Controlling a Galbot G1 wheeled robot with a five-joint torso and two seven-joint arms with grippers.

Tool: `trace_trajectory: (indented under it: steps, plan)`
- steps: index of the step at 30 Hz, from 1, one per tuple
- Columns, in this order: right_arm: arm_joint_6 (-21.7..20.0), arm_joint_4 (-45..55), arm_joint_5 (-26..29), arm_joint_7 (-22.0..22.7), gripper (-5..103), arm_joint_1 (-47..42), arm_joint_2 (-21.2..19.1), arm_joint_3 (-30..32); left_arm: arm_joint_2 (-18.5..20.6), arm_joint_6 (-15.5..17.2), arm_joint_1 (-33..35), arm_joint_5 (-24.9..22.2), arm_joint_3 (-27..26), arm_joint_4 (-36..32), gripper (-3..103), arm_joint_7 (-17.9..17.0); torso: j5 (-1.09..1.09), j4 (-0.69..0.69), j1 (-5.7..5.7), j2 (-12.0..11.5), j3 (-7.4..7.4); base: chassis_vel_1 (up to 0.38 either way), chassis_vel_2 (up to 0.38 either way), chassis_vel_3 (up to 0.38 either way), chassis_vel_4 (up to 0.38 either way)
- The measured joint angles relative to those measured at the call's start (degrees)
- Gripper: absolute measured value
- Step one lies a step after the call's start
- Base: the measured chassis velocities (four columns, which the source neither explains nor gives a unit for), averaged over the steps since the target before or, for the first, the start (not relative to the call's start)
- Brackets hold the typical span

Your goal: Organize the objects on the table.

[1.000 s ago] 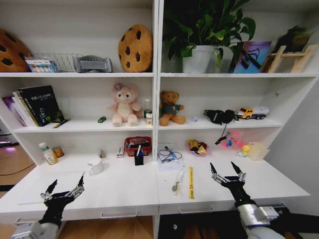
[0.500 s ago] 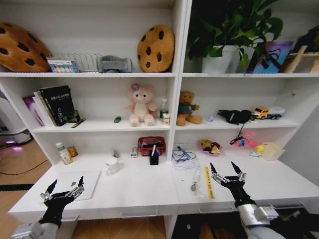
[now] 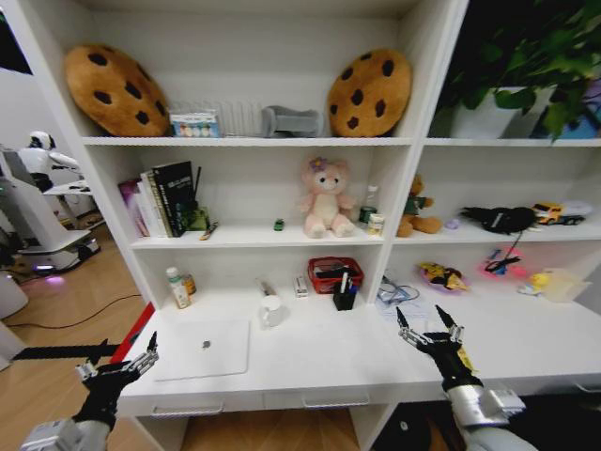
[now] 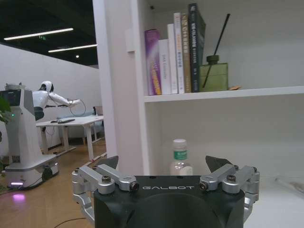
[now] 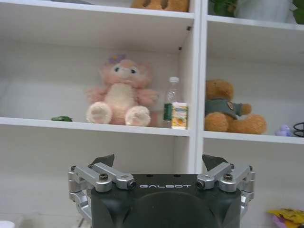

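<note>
Laptop (image 3: 203, 348) is the thing to watch: head view has it lying shut and flat on the table (image 3: 310, 362), toward the left end, up and to the right of the left gripper (image 3: 117, 360), which hangs off the table's front-left corner, jaws wide open and empty. Right gripper (image 3: 428, 325) is over the right half, also spread and empty, well apart from it, so I'd say the left arm is nearer. Left wrist view: open fingers, bottle (image 4: 180, 157) just ahead. Right wrist view: open fingers facing the shelf (image 5: 95, 125).

Bare table (image 3: 310, 362) front between laptop (image 3: 203, 349) and right gripper (image 3: 428, 326); mug (image 3: 271, 311) behind
</note>
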Motion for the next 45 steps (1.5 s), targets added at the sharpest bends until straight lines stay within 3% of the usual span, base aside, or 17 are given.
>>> trace_trajectory:
  steps: [2,3,4,6,8,9,10,12,13,14,16,22,45]
  plan:
    - [0.0,0.0,0.0,0.0,100,0.0,0.0,0.0,0.0,0.0,0.0,0.0,0.0,0.0,100,0.0,0.02,0.0,0.0,0.0,0.01,0.383,0.348,-0.33,-0.363]
    - [0.0,0.0,0.0,0.0,100,0.0,0.0,0.0,0.0,0.0,0.0,0.0,0.0,0.0,100,0.0,0.17,0.03,0.01,0.0,0.02,0.383,0.388,-0.387,-0.363]
    - [0.0,0.0,0.0,0.0,100,0.0,0.0,0.0,0.0,0.0,0.0,0.0,0.0,0.0,100,0.0,0.03,-0.01,0.0,0.0,0.01,0.331,0.325,-0.313,-0.33]
    - [0.0,0.0,0.0,0.0,100,0.0,0.0,0.0,0.0,0.0,0.0,0.0,0.0,0.0,100,0.0,-0.04,0.01,0.0,0.0,0.0,0.32,0.325,-0.325,-0.331]
    - [0.0,0.0,0.0,0.0,100,0.0,0.0,0.0,0.0,0.0,0.0,0.0,0.0,0.0,100,0.0,0.16,0.03,0.0,0.0,0.01,0.331,0.321,-0.324,-0.323]
    - [0.0,0.0,0.0,0.0,100,0.0,0.0,0.0,0.0,0.0,0.0,0.0,0.0,0.0,100,0.0,0.16,0.03,0.0,0.0,0.01,0.353,0.321,-0.311,-0.316]
    - [0.0,0.0,0.0,0.0,100,0.0,0.0,0.0,0.0,0.0,0.0,0.0,0.0,0.0,100,0.0,-0.03,0.0,0.01,0.0,0.01,0.266,0.28,-0.212,-0.235]
    - [0.0,0.0,0.0,0.0,100,0.0,0.0,0.0,0.0,0.0,0.0,0.0,0.0,0.0,100,0.0,-0.05,-0.01,0.0,0.0,0.0,0.214,0.143,-0.212,-0.235]
    - [0.0,0.0,0.0,0.0,100,0.0,0.0,0.0,0.0,0.0,0.0,0.0,0.0,0.0,100,0.0,0.04,-0.06,-0.01,0.0,0.0,0.214,0.143,-0.127,-0.166]
    - [0.0,0.0,0.0,0.0,100,0.0,0.0,0.0,0.0,0.0,0.0,0.0,0.0,0.0,100,0.0,0.08,0.06,0.0,0.0,0.0,0.172,0.049,-0.034,-0.105]
    - [0.0,0.0,0.0,0.0,100,0.0,0.0,0.0,0.0,0.0,0.0,0.0,0.0,0.0,100,0.0,0.04,0.06,0.01,0.0,0.01,0.061,0.071,-0.034,-0.105]
    - [0.0,0.0,0.0,0.0,100,0.0,0.0,0.0,0.0,0.0,0.0,0.0,0.0,0.0,100,0.0,0.07,-0.02,0.01,0.0,0.02,-0.044,-0.026,0.057,0.018]
    - [0.0,0.0,0.0,0.0,100,0.0,0.0,0.0,0.0,0.0,0.0,0.0,0.0,0.0,100,0.0,0.05,0.01,0.01,0.0,0.01,0.054,-0.065,-0.066,0.078]
